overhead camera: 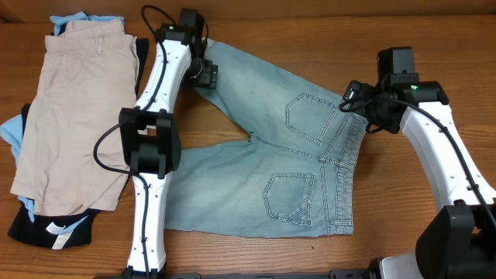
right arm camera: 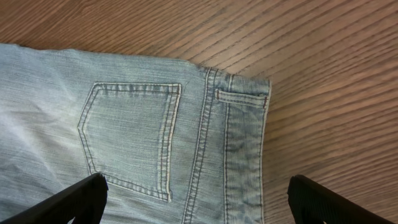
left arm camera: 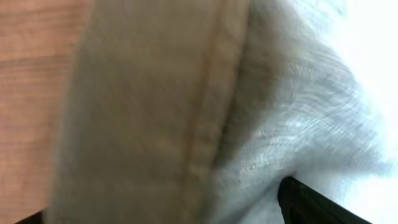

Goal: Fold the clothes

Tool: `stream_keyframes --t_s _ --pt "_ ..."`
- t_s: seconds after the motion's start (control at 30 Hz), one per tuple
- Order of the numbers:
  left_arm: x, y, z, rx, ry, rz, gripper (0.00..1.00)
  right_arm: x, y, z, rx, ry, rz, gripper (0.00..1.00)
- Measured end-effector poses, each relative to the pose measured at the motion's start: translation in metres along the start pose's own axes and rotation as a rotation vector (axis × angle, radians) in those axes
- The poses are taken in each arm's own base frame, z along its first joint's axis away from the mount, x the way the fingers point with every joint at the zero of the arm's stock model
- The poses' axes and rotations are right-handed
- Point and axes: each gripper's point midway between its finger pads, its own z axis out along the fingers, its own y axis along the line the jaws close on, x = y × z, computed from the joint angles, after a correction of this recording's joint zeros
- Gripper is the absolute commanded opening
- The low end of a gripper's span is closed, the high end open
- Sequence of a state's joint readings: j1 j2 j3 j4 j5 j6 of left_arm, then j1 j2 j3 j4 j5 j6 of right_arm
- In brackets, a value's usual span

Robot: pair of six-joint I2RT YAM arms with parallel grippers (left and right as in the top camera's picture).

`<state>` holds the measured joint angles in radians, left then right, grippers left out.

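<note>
Left pincer [overhead camera: 203,71]: down at the far leg end of the denim shorts [overhead camera: 294,178]. Its wrist view is blurred and filled with pale blue cloth and a tan seamed strip, with one dark finger [left arm camera: 311,202] at the lower right. It stands wide open and grips nothing.
Right pincer [overhead camera: 356,102]: wide apart, holding nothing, poised over the waistband [right arm camera: 245,155] corner, near a back pocket [right arm camera: 130,137].
Denim shorts: spread flat on the table [overhead camera: 434,31], back side up, both pockets showing, waistband toward the right arm, legs toward the left.
In the way: the left arm [overhead camera: 151,139] lies across the near leg's end and hides part of it.
Beside: khaki shorts [overhead camera: 77,116] top a pile at the table's left edge, just beyond the left arm, with a black garment [overhead camera: 31,229] and light blue cloth [overhead camera: 12,132] underneath.
</note>
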<state>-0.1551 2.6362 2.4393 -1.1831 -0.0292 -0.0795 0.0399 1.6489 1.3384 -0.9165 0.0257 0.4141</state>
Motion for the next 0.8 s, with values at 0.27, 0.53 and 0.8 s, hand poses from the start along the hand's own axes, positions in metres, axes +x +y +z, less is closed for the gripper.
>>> stream_keyframes --t_s 0.27,0.53,0.8 --pt "-0.024 -0.004 0.011 0.030 -0.118 0.003 0.74 0.000 0.000 0.000 0.000 0.000 0.000 0.96" --pt "0.018 0.008 0.004 -0.022 0.050 -0.013 0.82 0.000 0.000 0.000 -0.001 0.000 0.000 0.96" --pt "0.071 0.048 -0.009 -0.121 0.269 -0.078 1.00 -0.003 0.002 0.000 -0.008 -0.013 -0.001 0.96"
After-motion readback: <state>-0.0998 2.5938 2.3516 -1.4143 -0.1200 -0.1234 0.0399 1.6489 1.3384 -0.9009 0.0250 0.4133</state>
